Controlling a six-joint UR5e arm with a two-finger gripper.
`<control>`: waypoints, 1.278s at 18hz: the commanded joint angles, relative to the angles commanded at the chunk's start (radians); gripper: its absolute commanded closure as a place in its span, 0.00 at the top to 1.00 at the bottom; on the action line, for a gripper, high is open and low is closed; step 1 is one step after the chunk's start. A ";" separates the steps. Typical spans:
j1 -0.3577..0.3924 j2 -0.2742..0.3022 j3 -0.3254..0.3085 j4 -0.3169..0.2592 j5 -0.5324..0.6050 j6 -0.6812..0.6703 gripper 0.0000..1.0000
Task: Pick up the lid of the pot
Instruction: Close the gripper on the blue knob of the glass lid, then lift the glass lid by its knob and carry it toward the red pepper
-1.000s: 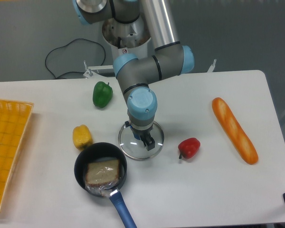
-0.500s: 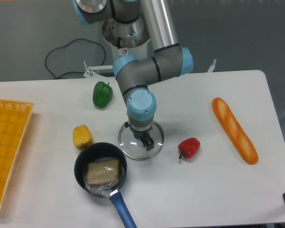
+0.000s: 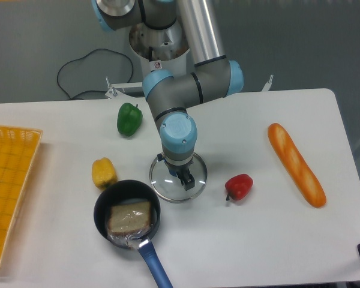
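My gripper (image 3: 176, 170) is low over the middle of the pot lid (image 3: 169, 188), its dark fingers spread apart. The lid is round and clear with a pale rim, lying on the white table just right of the black pan. A bit of blue, seemingly its knob (image 3: 173, 173), shows between the fingers. The gripper body covers the lid's upper middle, and whether the fingertips touch the knob is not clear.
The black pan (image 3: 102, 223) holds a brown block, its blue handle (image 3: 155, 264) pointing to the front edge. Around are a yellow pepper (image 3: 104, 173), green pepper (image 3: 129, 119), red pepper (image 3: 239, 186), baguette (image 3: 296, 165) and orange crate (image 3: 9, 192).
The arm has shifted slightly over the lid, mostly between the first two views. The fingers stay spread, and the lid and other objects have not moved.
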 joint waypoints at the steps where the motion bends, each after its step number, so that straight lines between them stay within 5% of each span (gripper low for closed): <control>1: 0.002 0.000 0.003 -0.002 0.000 0.000 0.65; 9: -0.002 0.000 0.020 -0.005 0.003 -0.006 0.46; 12: -0.002 0.002 0.047 -0.021 0.003 0.000 0.45; 17: 0.003 0.012 0.139 -0.132 0.000 0.020 0.45; 23: 0.029 0.032 0.146 -0.158 0.002 0.113 0.45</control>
